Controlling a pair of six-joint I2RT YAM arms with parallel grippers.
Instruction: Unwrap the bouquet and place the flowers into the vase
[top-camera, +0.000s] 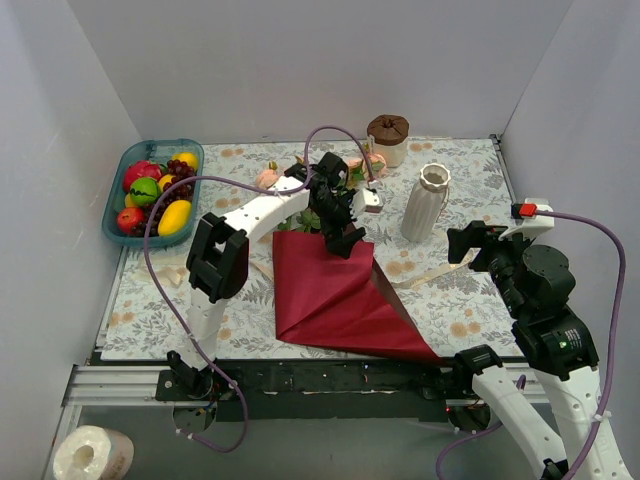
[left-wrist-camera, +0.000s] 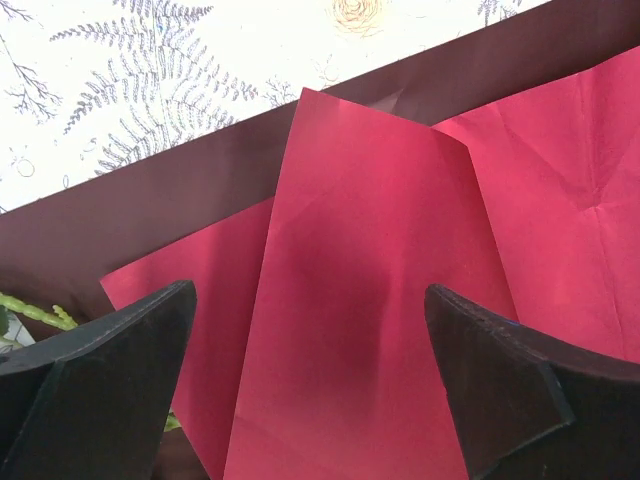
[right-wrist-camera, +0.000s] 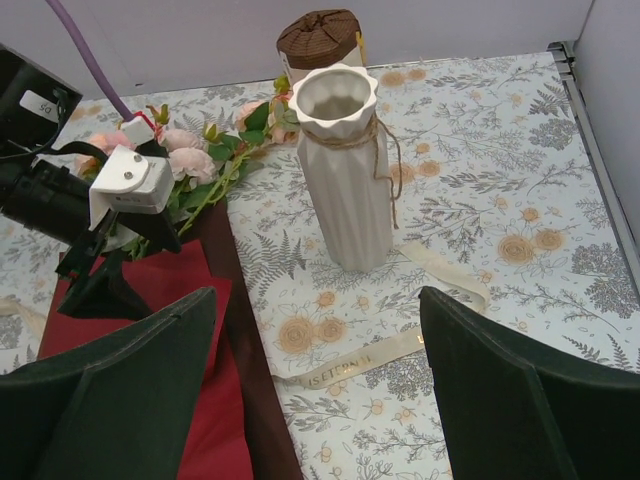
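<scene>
a teal tray (top-camera: 110, 215) of fruit sits at the far left of the surface (top-camera: 140, 320). right of it, the left tool (left-wrist-camera: 308, 295) hangs low over the red paper (top-camera: 335, 300), jaws wide apart with nothing between them. the paper lies unwrapped and spread on the surface, creased, its upper edge under the left wrist. the flowers (right-wrist-camera: 190, 160) lie at that upper edge, partly hidden by the left arm, pink blooms and leaves pointing toward the back, stems running down toward the paper. behind them stands a cream jar (top-camera: 388, 135) with a brown top. just right of the flowers the white ribbed vase (right-wrist-camera: 345, 170) stands upright, twine at its neck. a loose beige ribbon (right-wrist-camera: 380, 350) curls on the surface in front of the vase. the right tool (right-wrist-camera: 318, 295) is raised at the right side, facing the vase, jaws wide and holding nothing.
</scene>
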